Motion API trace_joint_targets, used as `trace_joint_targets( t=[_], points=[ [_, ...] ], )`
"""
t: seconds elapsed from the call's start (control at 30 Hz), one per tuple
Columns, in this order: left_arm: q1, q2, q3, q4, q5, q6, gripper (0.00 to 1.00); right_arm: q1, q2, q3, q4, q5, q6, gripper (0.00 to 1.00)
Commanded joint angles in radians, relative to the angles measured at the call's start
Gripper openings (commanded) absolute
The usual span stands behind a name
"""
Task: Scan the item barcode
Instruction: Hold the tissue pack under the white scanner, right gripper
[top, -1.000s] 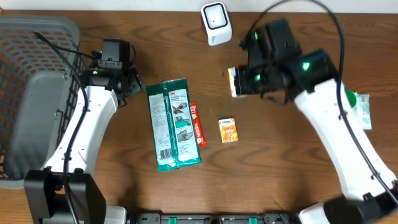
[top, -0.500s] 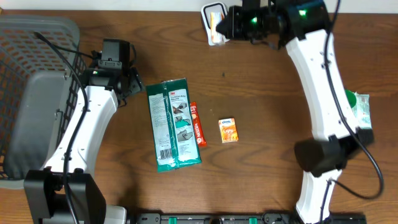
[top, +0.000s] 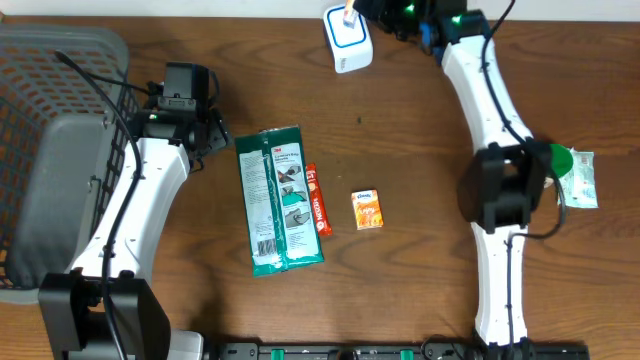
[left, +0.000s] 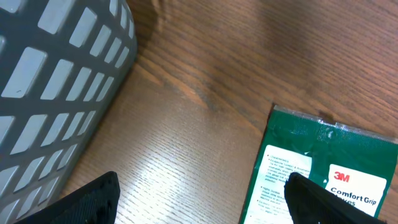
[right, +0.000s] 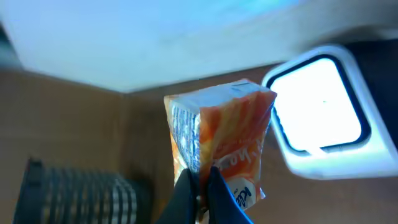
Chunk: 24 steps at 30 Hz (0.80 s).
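Holding the orange packet (right: 224, 143) up to the scanner (right: 317, 112)
Right hand (right: 202, 186) is closed on the packet, just beside the scanner window, so its barcode may be read; left hand (left: 208, 199) stands wide open and empty

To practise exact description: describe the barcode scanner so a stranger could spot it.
Look along the wooden table's far edge. The scanner is the small white box with a rounded window there. Unlike the coloured packets mid-table, it is white, and the right gripper holds an orange pack at it.

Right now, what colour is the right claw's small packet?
Orange and white packet; best in right wrist view.
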Motion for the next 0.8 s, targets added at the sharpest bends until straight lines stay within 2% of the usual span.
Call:
trace_joint_targets(
  t=[0.0,0.1,0.2,0.77],
  points=[
    [0.0,0.0,0.005,-0.003,-0.017,0.01,0.85,0.0,0.108,0.013,0.145,-0.079,0.218,0.01],
    [0.0,0.0,0.005,-0.003,-0.017,0.01,0.85,0.0,0.186,0.013,0.325,-0.138,0.351,0.01],
    [0.0,0.0,0.005,-0.003,-0.017,0.01,0.85,0.0,0.239,0.013,0.431,-0.159,0.438,0.01],
    [0.0,0.0,0.005,-0.003,-0.017,0.01,0.85,-0.015,0.249,0.014,0.499,-0.205,0.487,0.01]
  ],
)
